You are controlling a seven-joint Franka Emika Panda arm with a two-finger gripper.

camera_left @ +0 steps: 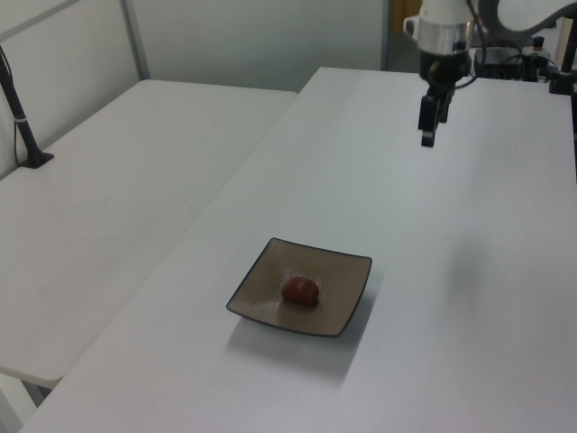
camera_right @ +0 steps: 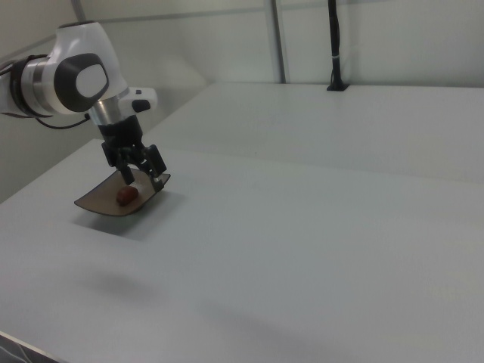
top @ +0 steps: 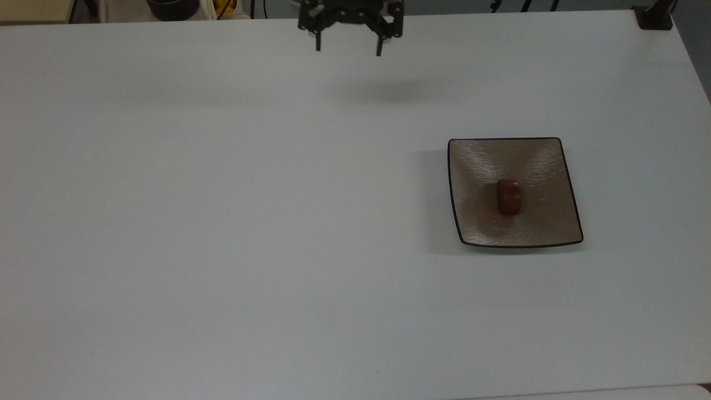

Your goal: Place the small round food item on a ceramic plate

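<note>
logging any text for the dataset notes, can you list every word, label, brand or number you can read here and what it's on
None: no readable text, number or sign in any view.
The ceramic plate has only its texture and black rim, no print.
The small round food item is unmarked.
The gripper and the white table show no lettering.

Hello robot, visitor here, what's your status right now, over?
Gripper open, empty, high above the table's far edge. Small round food item resting mid ceramic plate. Nothing in the way.
</note>
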